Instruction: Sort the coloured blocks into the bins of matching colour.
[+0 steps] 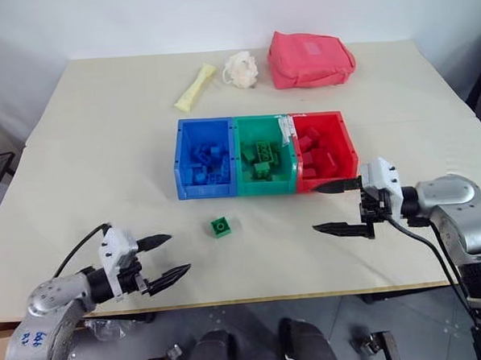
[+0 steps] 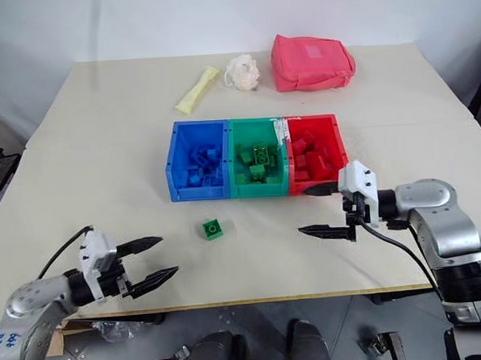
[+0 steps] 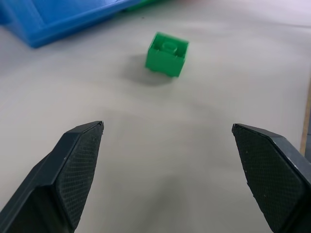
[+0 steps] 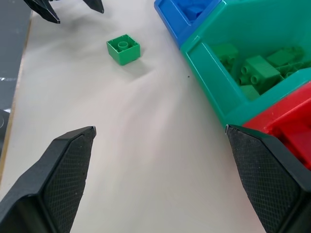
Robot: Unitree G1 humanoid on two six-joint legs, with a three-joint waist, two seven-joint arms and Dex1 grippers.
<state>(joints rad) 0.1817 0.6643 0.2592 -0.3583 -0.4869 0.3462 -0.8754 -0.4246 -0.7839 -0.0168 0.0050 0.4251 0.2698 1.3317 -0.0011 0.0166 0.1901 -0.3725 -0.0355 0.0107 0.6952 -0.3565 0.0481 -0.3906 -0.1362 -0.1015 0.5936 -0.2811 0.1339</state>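
One green block (image 1: pixel 220 226) sits alone on the table (image 1: pixel 102 155) near the full bins (image 1: pixel 262 188), waiting for its green bin, and both the left gripper (image 1: pixel 168 255) and right gripper (image 1: pixel 329 207) are wide open, holding nothing.

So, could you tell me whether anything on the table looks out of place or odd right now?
One green block sits alone on the table, in front of the bins, nearest the blue bin, while the other blocks lie inside. Both claws, left and right, are open and empty.
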